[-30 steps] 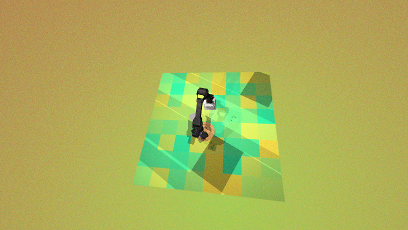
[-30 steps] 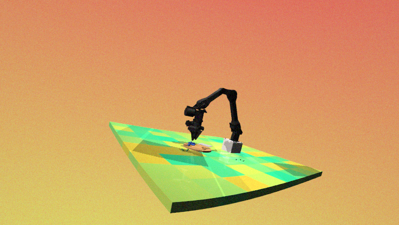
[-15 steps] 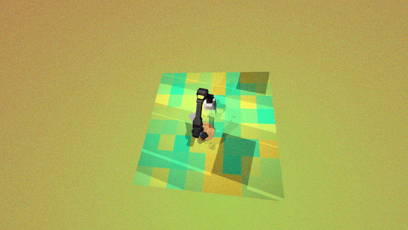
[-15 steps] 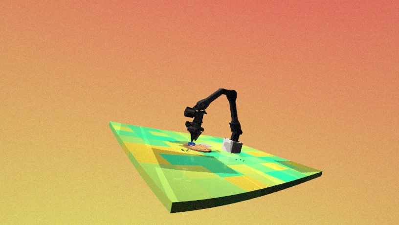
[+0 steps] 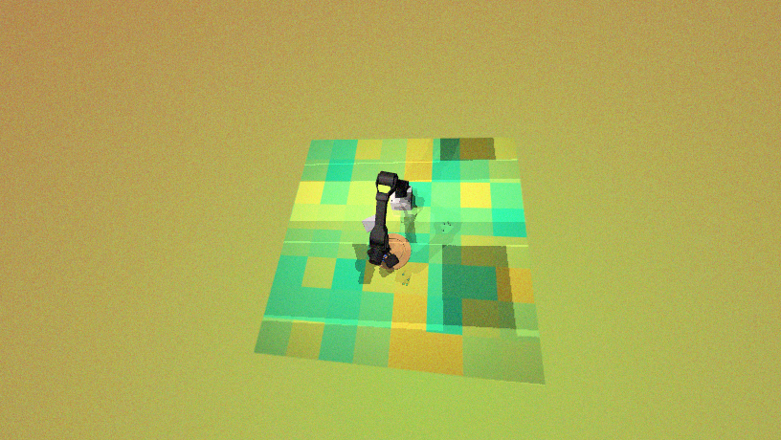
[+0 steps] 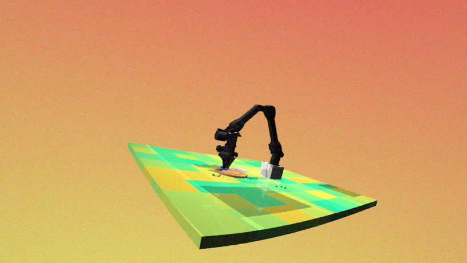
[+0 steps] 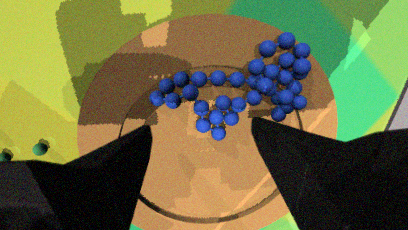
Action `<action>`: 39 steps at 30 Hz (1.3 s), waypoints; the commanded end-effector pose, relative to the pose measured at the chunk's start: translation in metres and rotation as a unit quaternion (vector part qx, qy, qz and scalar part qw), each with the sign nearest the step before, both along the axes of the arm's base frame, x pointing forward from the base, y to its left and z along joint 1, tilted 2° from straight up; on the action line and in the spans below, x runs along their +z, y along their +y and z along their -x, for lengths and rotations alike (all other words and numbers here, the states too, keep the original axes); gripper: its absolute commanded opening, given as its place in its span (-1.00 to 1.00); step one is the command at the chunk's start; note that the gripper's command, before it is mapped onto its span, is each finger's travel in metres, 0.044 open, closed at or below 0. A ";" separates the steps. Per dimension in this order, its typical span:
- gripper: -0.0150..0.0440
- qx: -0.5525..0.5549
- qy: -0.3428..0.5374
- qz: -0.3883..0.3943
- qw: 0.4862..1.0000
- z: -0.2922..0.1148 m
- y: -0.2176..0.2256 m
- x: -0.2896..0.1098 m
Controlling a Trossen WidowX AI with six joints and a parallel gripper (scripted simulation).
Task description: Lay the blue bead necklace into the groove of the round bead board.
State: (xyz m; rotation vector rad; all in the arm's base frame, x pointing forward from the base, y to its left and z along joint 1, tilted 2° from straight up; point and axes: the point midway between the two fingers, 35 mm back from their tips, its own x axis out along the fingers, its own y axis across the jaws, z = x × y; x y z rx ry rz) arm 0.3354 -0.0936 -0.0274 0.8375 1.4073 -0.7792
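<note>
The round wooden bead board lies on the patchwork table, with a thin dark ring groove around its face. The blue bead necklace lies bunched on the far half of the board. One strand follows the groove, a small loop hangs inward, and a heap sits at the upper right over the board's rim. My gripper is open and hangs low over the board. Its black fingertips stand either side of the hanging loop, and I see no bead gripped.
Small dark green loose beads lie on the table beside the board, and more of these beads lie farther off. The arm's white-grey base block stands behind. A flat grey plate lies next to the board.
</note>
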 end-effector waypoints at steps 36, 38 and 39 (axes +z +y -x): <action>-0.49 -0.001 0.002 -0.001 1.000 0.001 0.001 -0.007; -0.49 -0.001 0.002 -0.001 1.000 0.001 0.001 -0.007; -0.49 -0.001 0.002 -0.001 1.000 0.001 0.001 -0.007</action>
